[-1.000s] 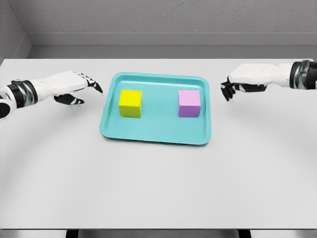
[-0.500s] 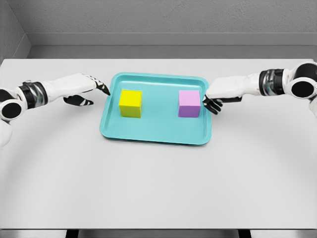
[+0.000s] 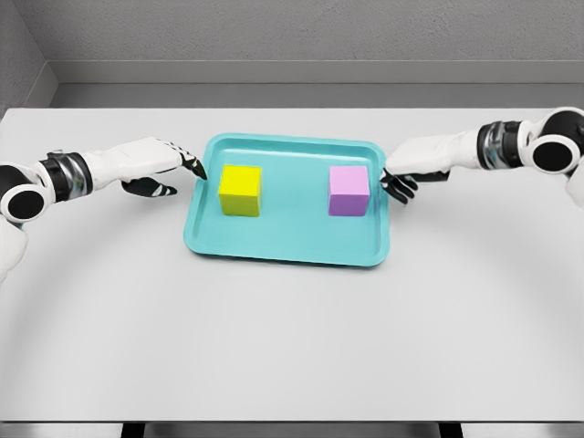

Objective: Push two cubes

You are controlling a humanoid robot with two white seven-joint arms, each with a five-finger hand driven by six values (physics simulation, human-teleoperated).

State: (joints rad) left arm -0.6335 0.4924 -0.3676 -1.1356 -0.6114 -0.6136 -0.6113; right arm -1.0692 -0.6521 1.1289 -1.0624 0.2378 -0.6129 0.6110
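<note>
A yellow cube (image 3: 240,190) sits in the left half of a teal tray (image 3: 287,239), and a pink cube (image 3: 349,190) sits in the right half. My left hand (image 3: 173,164) hovers just outside the tray's left rim, fingers relaxed and extended toward the yellow cube, holding nothing. My right hand (image 3: 398,177) is at the tray's right rim, a short gap from the pink cube, its fingers loosely spread and empty.
The tray lies on a white table (image 3: 292,338) with wide free surface in front and to both sides. A grey wall runs behind the table's far edge.
Both hands moved inward toward the tray over the last second. The right hand came from well right of the tray to its rim; the left edged closer to the left rim. The cubes stayed put.
</note>
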